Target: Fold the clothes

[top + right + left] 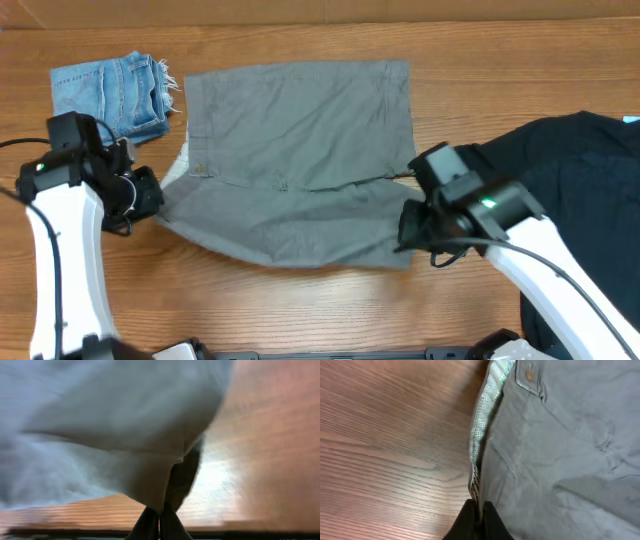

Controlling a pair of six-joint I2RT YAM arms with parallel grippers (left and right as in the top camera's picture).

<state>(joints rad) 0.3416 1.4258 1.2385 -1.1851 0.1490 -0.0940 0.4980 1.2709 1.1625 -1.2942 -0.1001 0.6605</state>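
Note:
The grey-khaki shorts (300,160) lie spread across the middle of the wooden table, their front half lifted and stretched out in front of the back half. My left gripper (150,195) is shut on the waistband edge at the shorts' left side; the left wrist view shows the fingers (481,510) pinching the whitish patterned lining (479,445), with a button (529,375) further up. My right gripper (412,235) is shut on the shorts' right front corner; in the right wrist view the fingers (159,512) hold the cloth (125,425) lifted off the table.
Small frayed light-blue denim shorts (112,92) lie at the back left. A large black T-shirt (570,200) covers the right side, under my right arm. The table's front edge shows in the right wrist view (75,532).

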